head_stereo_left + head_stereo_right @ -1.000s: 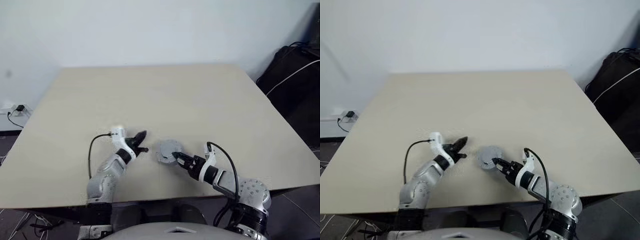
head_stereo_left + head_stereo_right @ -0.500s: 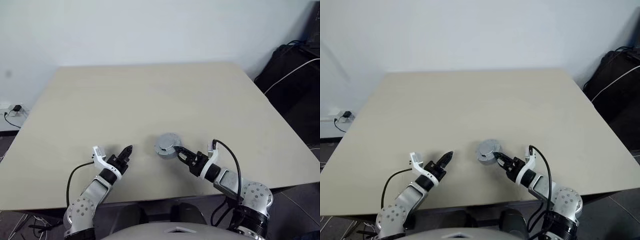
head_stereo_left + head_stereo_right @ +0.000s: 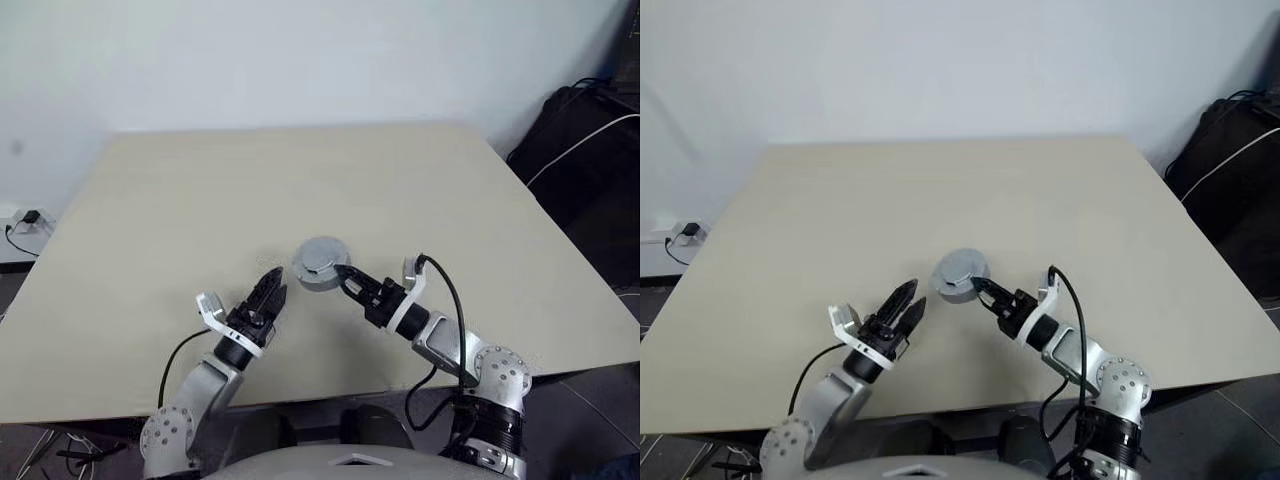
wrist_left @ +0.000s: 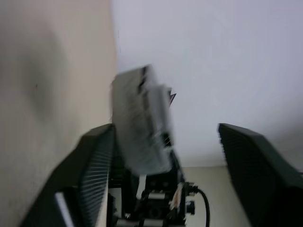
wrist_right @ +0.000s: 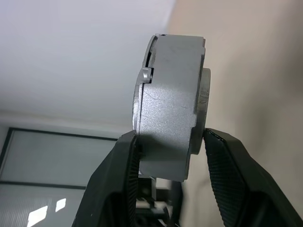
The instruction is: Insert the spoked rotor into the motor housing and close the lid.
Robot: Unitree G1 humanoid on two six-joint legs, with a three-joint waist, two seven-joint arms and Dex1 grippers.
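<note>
Left hand (image 3: 268, 290) fingers spread — right hand (image 3: 343, 275) clamped, raised.

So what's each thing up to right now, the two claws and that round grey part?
Right gripper: shut on the closed motor housing, holding it by its flat faces.
Closed motor housing: lid on, lifted off the table, held flat.
Left gripper: open, holding nothing, beside the housing.

A broad, pale beige, matte-topped table (image 3: 330, 190) with straight edges stands against a white wall, narrowing toward its far edge, its flat surface plain and even in tone right across, from the wall side to the near edge by the robot.
</note>
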